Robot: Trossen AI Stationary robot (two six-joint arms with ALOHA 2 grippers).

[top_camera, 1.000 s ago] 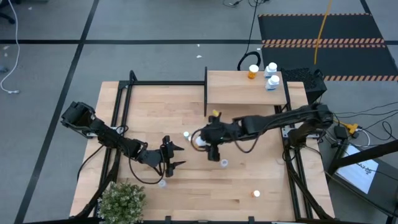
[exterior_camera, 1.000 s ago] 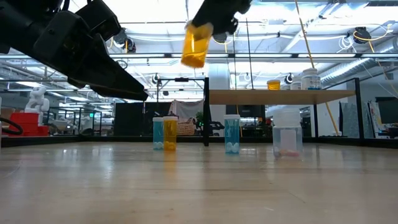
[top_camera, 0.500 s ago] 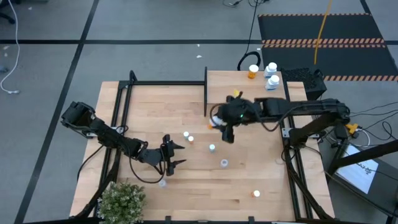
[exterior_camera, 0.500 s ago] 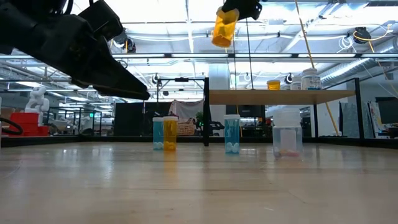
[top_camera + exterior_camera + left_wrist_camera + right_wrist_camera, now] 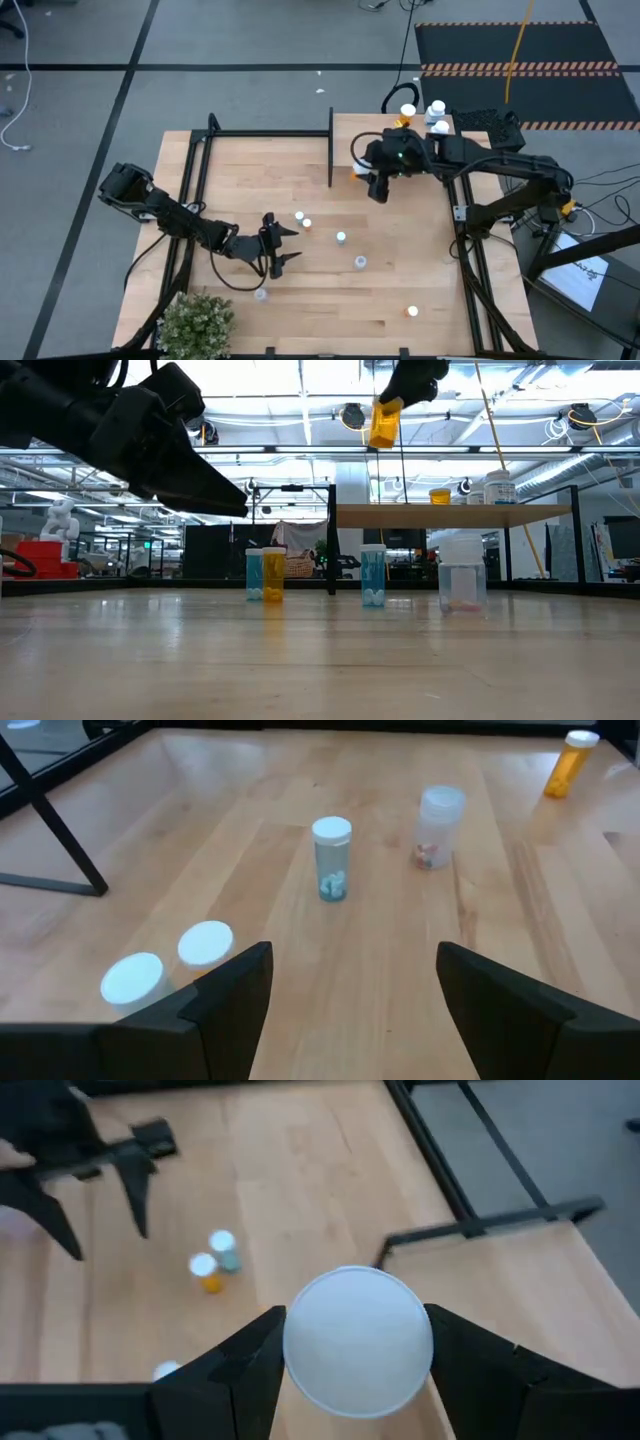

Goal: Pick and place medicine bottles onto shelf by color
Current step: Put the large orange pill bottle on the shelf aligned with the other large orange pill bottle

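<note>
My right gripper (image 5: 368, 176) is shut on an orange medicine bottle (image 5: 384, 422) with a white cap (image 5: 358, 1342). It holds the bottle high over the near left part of the shelf (image 5: 400, 150). On the shelf's far edge stand one orange bottle (image 5: 406, 114) and two pale blue ones (image 5: 438, 120). Several more bottles stand on their bases on the table: two pale blue ones (image 5: 331, 860), a larger clear one (image 5: 437, 826) and an orange one (image 5: 411, 312). My left gripper (image 5: 350, 1010) hangs open low over the table's left middle, touching nothing. My right gripper pinches the orange bottle between its two fingers (image 5: 245, 1365), one on each side of its upper part by the white cap (image 5: 300, 1370). The fingers slant down, and the cap faces back toward the wrist. The bottle hangs slightly tilted, lifted clear, higher than the shelf top.
A black upright (image 5: 331, 150) runs along the shelf's left edge, and black frame rails (image 5: 200, 170) border the table's far and left sides. A green plant (image 5: 195, 320) sits at the near left corner. Two capped bottles (image 5: 170, 965) stand close before my left gripper.
My right gripper has carried the orange bottle up and toward the table's far right, from above the table's middle to over the shelf's near left part. The bottle stays lifted clear and a little tilted.
</note>
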